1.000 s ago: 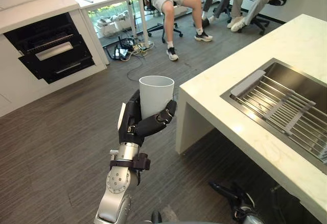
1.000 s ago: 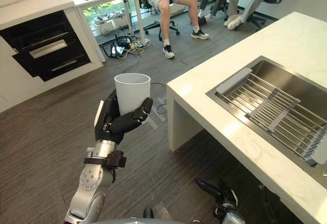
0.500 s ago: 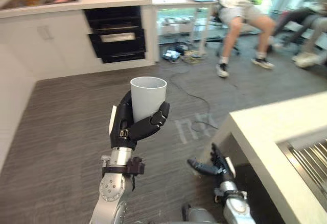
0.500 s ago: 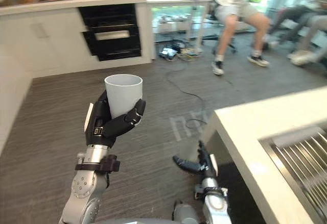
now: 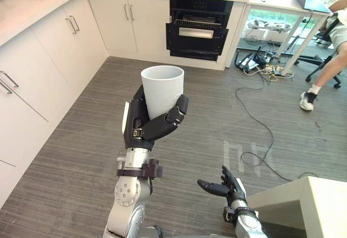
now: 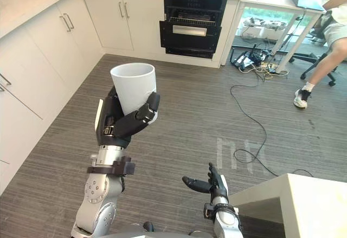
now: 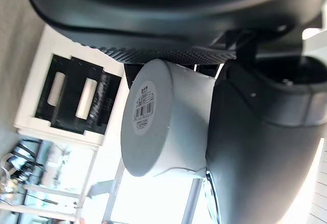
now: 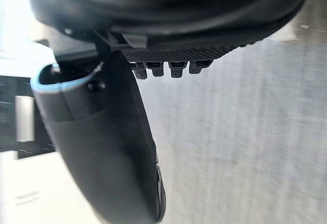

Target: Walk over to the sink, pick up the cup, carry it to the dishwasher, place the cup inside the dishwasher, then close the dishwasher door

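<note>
The left hand (image 5: 145, 129) is clenched on the cup (image 5: 161, 89). The thumb is wrapped across the front of its lower wall and the fingers are set behind it. The white cup is thus carried upright, mouth up, raised in front of the body. In the left wrist view its flat, labelled base (image 7: 153, 127) is seen between thumb and fingers, resting on nothing, so all the weight is taken by the grasp. The low grip is judged to leave the rim free for setting the cup into a rack.

The right hand (image 5: 225, 186) is held low beside the corner of the table (image 5: 320, 200), fingers loose and spread, with nothing in it. It is probably left free for the door.

Farther out, a stretch of grey floor (image 5: 81, 156) lies between the robot and the dishwasher (image 5: 198, 29). This dark appliance is set among white cabinets (image 5: 124, 15) well away from the cup; its front looks partly open, and a wire rack can be made out inside.

The pick-up is judged done and the carry to be in hand; 3 steps are left: the approach, the placing and the door. Loose cables (image 5: 255, 64) and a person's leg (image 5: 320, 81) are seen to the right of the appliance, so a line straight to its front is advised.
</note>
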`<state>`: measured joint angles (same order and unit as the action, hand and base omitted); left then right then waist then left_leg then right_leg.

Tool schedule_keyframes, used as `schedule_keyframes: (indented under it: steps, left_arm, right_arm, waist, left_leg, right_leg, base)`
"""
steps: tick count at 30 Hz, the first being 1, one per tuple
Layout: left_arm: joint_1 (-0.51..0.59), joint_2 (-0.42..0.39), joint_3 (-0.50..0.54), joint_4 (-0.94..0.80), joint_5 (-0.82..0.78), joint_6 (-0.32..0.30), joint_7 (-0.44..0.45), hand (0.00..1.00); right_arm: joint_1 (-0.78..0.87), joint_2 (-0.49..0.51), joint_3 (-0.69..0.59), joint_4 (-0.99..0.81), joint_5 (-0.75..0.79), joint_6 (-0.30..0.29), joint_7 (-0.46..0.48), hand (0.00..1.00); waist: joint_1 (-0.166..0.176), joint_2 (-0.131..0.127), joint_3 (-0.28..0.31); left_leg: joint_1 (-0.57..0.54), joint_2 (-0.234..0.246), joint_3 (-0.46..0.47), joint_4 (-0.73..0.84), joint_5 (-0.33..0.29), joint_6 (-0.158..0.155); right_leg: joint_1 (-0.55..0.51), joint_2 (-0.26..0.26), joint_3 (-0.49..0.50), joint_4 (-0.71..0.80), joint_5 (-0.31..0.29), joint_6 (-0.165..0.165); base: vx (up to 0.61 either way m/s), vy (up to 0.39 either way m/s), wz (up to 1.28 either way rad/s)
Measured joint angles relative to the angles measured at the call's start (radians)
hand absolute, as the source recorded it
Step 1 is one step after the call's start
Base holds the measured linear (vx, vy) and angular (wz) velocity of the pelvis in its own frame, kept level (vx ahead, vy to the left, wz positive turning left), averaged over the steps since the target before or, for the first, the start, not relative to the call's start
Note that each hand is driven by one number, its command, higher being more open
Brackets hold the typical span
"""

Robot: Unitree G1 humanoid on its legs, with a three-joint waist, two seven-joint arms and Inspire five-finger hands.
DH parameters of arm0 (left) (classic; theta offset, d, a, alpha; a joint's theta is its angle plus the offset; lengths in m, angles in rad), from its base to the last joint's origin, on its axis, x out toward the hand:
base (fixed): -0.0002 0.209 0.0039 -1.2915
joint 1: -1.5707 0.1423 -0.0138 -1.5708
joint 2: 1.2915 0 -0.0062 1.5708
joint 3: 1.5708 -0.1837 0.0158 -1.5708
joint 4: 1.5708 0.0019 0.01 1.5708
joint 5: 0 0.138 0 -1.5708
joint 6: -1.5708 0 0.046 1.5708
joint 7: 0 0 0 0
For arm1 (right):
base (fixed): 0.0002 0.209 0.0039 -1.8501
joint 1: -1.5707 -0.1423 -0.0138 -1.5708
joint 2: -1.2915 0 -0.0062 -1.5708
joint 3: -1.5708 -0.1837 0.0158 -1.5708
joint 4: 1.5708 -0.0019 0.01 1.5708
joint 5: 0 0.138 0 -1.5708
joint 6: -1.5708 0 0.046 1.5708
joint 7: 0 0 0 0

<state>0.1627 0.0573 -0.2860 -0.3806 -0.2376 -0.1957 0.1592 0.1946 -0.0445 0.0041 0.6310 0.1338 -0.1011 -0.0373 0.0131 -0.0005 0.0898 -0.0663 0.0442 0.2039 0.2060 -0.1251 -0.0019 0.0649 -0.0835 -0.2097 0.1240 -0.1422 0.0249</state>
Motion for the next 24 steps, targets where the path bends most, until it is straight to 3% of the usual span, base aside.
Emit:
schedule_keyframes:
  steps: [16, 21, 22, 24]
  left_arm:
    - [0.128, 0.033, 0.014, -0.001, 0.000, 0.001, -0.035, 0.00]
    - [0.160, 0.035, 0.049, -0.001, -0.013, 0.002, -0.035, 0.00]
    - [0.185, 0.003, 0.094, 0.000, -0.018, 0.002, -0.035, 0.00]
    - [0.185, 0.003, 0.094, 0.000, -0.018, 0.002, -0.035, 0.00]
  right_arm:
    - [0.011, -0.038, -0.031, 0.103, -0.019, 0.001, -0.006, 1.00]
    - [0.012, -0.039, -0.037, 0.110, -0.022, 0.002, -0.006, 1.00]
    - [-0.026, -0.051, -0.039, 0.141, -0.049, 0.002, -0.006, 1.00]
    - [-0.026, -0.051, -0.039, 0.141, -0.049, 0.002, -0.006, 1.00]
  waist:
    - [-0.004, -0.005, -0.010]
    - [-0.005, -0.013, -0.020]
    - [-0.011, 0.018, -0.047]
    - [-0.011, 0.017, -0.047]
  left_leg:
    - [0.103, -0.016, 0.003, -0.268, 0.168, -0.008]
    - [0.110, -0.017, 0.002, -0.293, 0.187, -0.005]
    - [0.099, -0.021, -0.013, -0.293, 0.198, 0.000]
    - [0.099, -0.021, -0.013, -0.293, 0.198, 0.000]
  right_leg:
    - [-0.009, 0.014, 0.051, -0.023, 0.025, -0.004]
    - [-0.010, 0.017, 0.051, -0.032, 0.035, 0.000]
    - [-0.009, 0.015, 0.038, -0.044, 0.042, 0.005]
    - [-0.009, 0.015, 0.038, -0.044, 0.042, 0.005]
  base:
    - [-0.05, -0.024, -0.01]
    - [-0.06, 0.006, 0.01]
    - [0.00, 0.000, 0.00]
    - [0.00, 0.000, 0.00]
